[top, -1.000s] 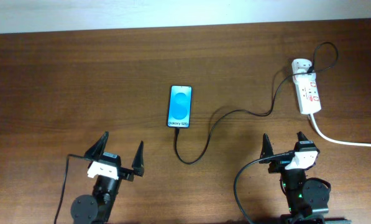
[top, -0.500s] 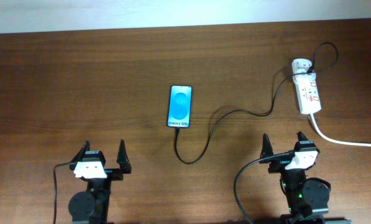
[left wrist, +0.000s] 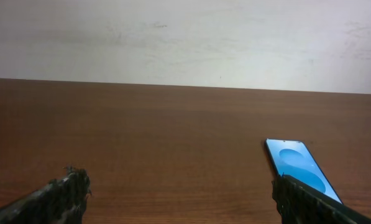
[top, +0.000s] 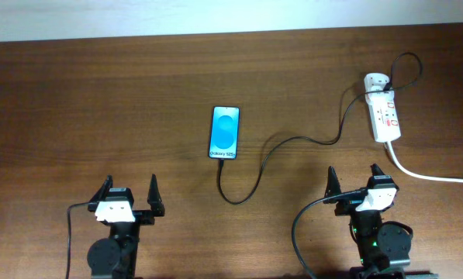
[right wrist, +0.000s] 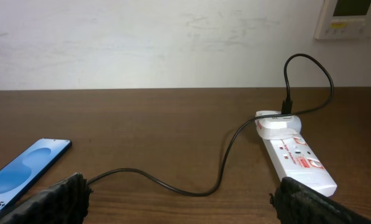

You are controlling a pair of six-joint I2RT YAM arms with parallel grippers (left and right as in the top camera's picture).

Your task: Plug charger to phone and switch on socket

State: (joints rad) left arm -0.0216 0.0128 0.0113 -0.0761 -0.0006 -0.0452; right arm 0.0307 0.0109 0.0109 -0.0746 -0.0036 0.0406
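We found the left hand [top: 129, 186] spread wide and empty at the front left of the desk [top: 99, 93], well apart from the phone [top: 225, 132], which lay flat near the middle with its screen lit blue. The charger [top: 256, 167] met the phone's near end, looped forward and ran rightward; we could not tell whether its tip was seated. The right hand [top: 354, 182] was likewise wide and empty at the front, and beyond it lay the socket [top: 385, 116], the charger's white adapter [top: 376, 80] at its far end.
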